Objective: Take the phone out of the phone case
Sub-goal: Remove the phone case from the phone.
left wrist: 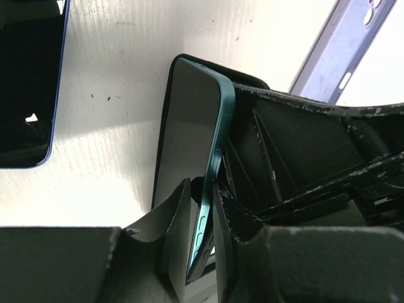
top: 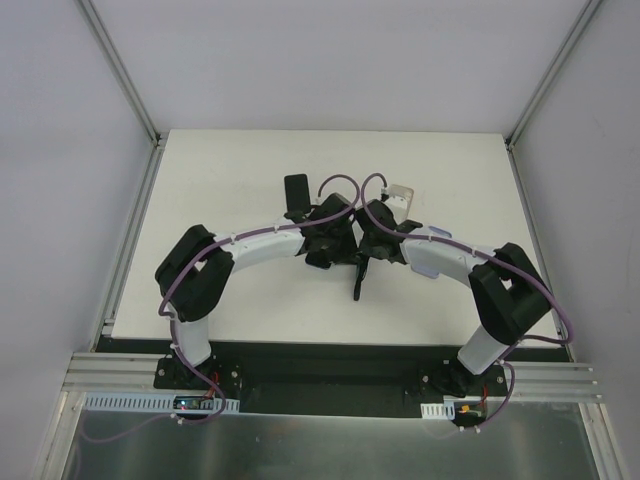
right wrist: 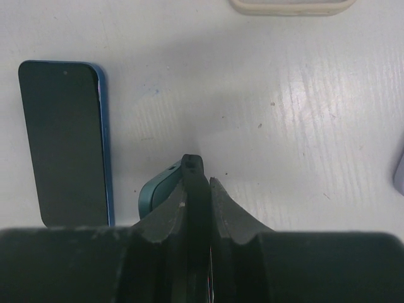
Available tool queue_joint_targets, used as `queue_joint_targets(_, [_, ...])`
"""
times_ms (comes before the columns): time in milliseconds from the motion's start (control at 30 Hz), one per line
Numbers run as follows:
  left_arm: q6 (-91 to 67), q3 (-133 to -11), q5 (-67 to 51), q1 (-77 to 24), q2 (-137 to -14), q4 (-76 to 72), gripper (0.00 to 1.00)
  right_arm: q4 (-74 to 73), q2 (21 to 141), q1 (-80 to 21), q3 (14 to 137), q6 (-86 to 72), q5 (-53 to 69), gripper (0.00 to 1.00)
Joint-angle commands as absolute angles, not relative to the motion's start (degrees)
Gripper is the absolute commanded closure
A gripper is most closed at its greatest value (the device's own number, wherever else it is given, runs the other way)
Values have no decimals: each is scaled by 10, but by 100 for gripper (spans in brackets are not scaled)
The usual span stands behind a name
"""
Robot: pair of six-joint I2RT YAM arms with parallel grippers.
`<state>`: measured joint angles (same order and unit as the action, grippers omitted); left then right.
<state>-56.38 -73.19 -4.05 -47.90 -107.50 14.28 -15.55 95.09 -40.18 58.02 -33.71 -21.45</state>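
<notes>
Now teal phone [left wrist: 222,126] pinched in L gripper [left wrist: 201,192], case [right wrist: 192,165] in R gripper [right wrist: 197,192].

Blue phone [left wrist: 25,82] close beside left claw [left wrist: 201,192]

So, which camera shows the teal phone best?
The left wrist view: the teal phone shows its screen, its side and its buttons, between the fingers of the left gripper. The right wrist view shows only one teal corner beside the black case. The top view does not show it clearly.
</notes>
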Motion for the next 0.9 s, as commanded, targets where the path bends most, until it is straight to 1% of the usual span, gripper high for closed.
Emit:
queue_joint_targets(0, [-547,-650,227,-538,-1161,287,84,-300,991,-449,554,-302,-130,99])
queue_joint_targets(267, [-561,-629,316,-567,-1146,331,83,-294,996,-445,564,-301,-121,99])
queue_joint_targets(600, [-605,-592,327,-573,-1106,329,80,-288,994,-432,570,-301,-109,99])
queue_joint_targets(733, [-581,-580,297,-573,-1102,288,79,-286,991,-424,570,-303,-105,99])
queue_joint_targets(867, [-562,-598,288,-573,-1131,284,83,-287,985,-413,567,-300,-108,99])
